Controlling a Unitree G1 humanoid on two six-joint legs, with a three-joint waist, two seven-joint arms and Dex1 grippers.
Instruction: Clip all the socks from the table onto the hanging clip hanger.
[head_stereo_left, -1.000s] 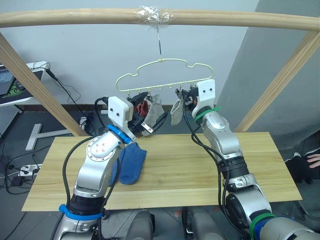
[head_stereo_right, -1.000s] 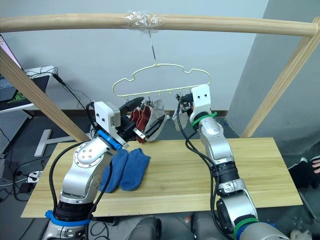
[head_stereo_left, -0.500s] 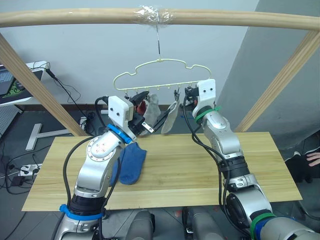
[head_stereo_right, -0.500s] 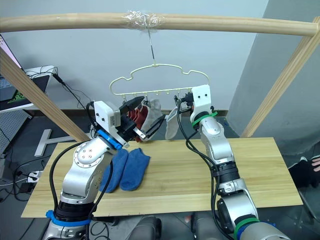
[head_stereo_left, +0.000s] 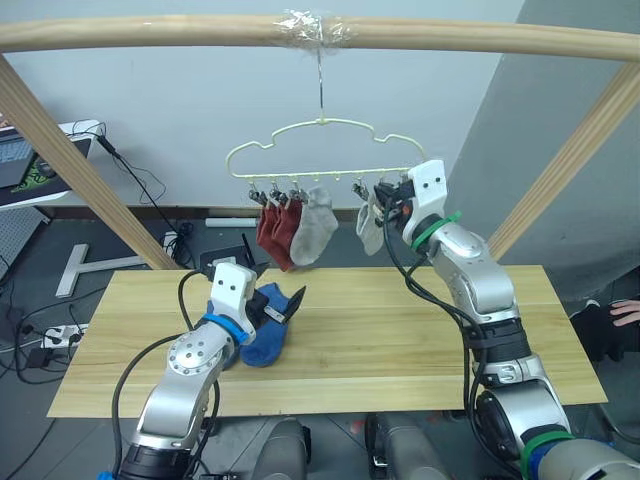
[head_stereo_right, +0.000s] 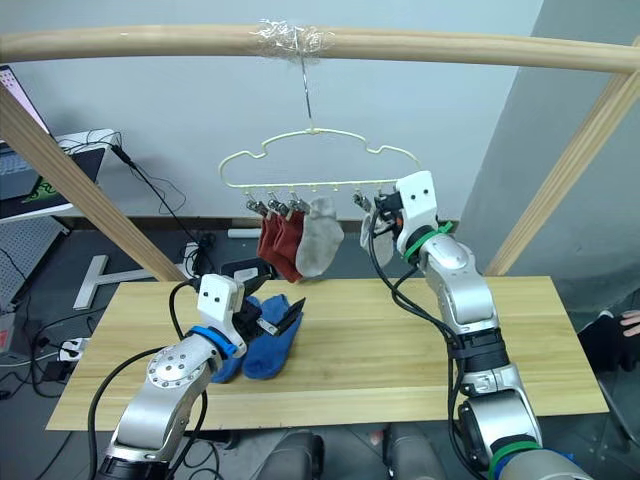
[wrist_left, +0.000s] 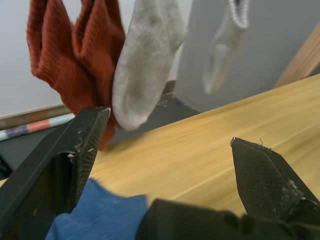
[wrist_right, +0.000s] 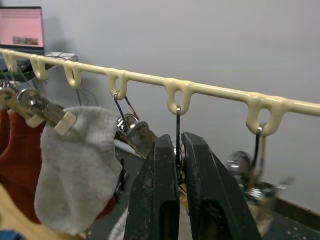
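Socks: 2 rust red and 2 grey hang from the clip hanger; 2 blue lie on the table. Left gripper spreads wide over the blue pair; right gripper pinches a hanger clip.

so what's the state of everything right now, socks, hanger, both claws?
Pale yellow wire clip hanger: hanging by its hook from the wooden bar.
Two rust red socks: clipped, hanging.
First light grey sock: clipped, hanging.
Second light grey sock: hanging beside the right claw.
Two blue socks: lying on the light wooden table, unclipped.
Left claw: open, low over the blue socks.
Right claw: shut on a metal clip.
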